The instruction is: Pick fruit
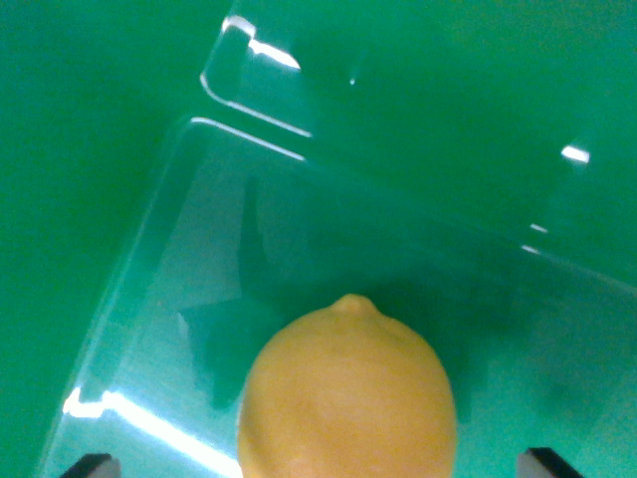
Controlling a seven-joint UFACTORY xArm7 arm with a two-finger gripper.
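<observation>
Lemon (346, 398) low and centre in the wrist view, sitting in a clear plastic tray (149, 249).

The yellow lemon fills the bottom middle, its nub pointing up the frame, and it rests on the floor of the transparent tray with a dark shadow spreading behind it. The gripper (320, 466) shows only as two dark fingertips (92, 465) at the bottom corners, jaws spread wide on either side of the fruit, not touching it. Glare streaks the tray's rim; all around lies the green counter (70, 110).
</observation>
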